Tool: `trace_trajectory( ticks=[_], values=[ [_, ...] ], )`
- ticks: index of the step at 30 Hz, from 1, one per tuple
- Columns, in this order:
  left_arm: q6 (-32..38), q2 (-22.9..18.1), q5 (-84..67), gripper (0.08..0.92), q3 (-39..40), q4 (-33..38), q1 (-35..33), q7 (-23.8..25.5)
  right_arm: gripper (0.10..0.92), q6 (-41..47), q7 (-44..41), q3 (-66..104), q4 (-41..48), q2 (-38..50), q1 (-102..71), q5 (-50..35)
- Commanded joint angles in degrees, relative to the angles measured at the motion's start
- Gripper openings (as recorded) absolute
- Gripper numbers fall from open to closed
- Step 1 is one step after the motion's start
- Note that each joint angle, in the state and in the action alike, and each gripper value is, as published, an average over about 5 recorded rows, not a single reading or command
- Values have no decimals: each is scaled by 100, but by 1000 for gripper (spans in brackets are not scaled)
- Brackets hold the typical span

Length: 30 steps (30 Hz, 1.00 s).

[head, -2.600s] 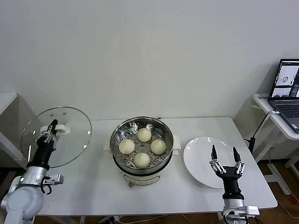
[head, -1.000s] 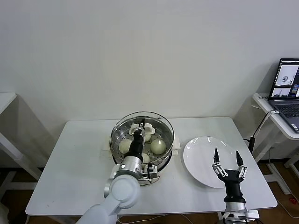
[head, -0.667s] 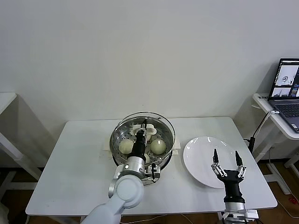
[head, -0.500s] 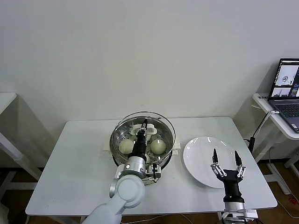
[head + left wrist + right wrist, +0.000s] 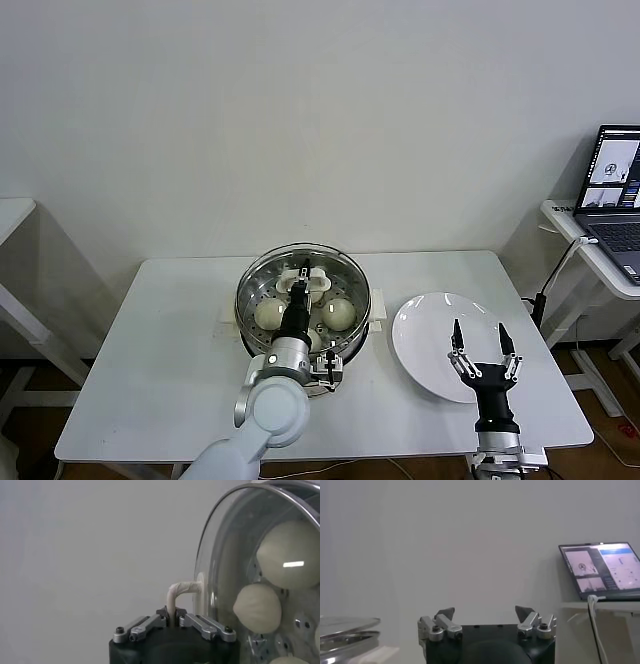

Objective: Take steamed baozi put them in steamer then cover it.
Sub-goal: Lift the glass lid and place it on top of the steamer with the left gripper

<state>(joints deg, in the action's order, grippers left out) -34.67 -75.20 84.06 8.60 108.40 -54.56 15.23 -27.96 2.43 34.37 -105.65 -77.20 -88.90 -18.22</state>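
Setting: White tabletop (image 5: 160, 370) is set before a plain pale wall; a laptop (image 5: 612, 200) is seen on a side stand at the far right.
Left fingers: The left gripper (image 5: 172, 617) is clamped shut on the small white handle (image 5: 179, 591) of the cover (image 5: 220, 545); the handle is pinched at its middle, judged so that the glass hangs level and does not swing.
Cover: The clear lid with its metal rim is held over the steamer (image 5: 303, 310), its rim lined up with the pot's rim in the head view. Whether it is fully seated or a touch above cannot be told. It is carried by the handle because nothing else on it offers a hold.
Left arm: The arm is reached in from the near side, over the pot's near edge, so the lid comes down from above.
Steamed baozi: The steamed baozi (image 5: 339, 313) are lying on the perforated tray inside the pot, seen through the glass; three are clear in the head view, the near one is hidden behind the arm.
Steamer: It stands at the middle of the tabletop on its white base.
Right fingers: The right gripper (image 5: 478, 349) is held with fingers spread wide and empty, pointing forward.
Right arm: It is parked at the near right, in front of the white plate (image 5: 425, 345), kept out of the lid's path.
Plate: It lies bare, just right of the steamer.
Stage: Loading is judged done; only seating and releasing the cover remain.
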Motion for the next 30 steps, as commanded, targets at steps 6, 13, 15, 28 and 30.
trace_trajectory(
  ticks=[6, 13, 15, 28, 30],
  values=[
    [26, -78, 90, 190, 32, -74, -60, 34, 823, -20, -5, 4, 18, 1, -1, 28],
    [56, -70, 95, 190, 10, -124, -66, 31, 823, -32, -9, -5, 3, -10, -23, 41],
    [61, -71, 95, 190, 9, -127, -66, 28, 823, -38, -10, -5, 1, -12, -30, 48],
    [99, -99, 95, 190, -16, -168, -42, 8, 823, -39, -12, -20, -14, -11, -37, 64],
    [107, -98, 94, 190, -22, -168, -55, 5, 823, -40, -15, -22, -9, -11, -35, 66]
  ],
)
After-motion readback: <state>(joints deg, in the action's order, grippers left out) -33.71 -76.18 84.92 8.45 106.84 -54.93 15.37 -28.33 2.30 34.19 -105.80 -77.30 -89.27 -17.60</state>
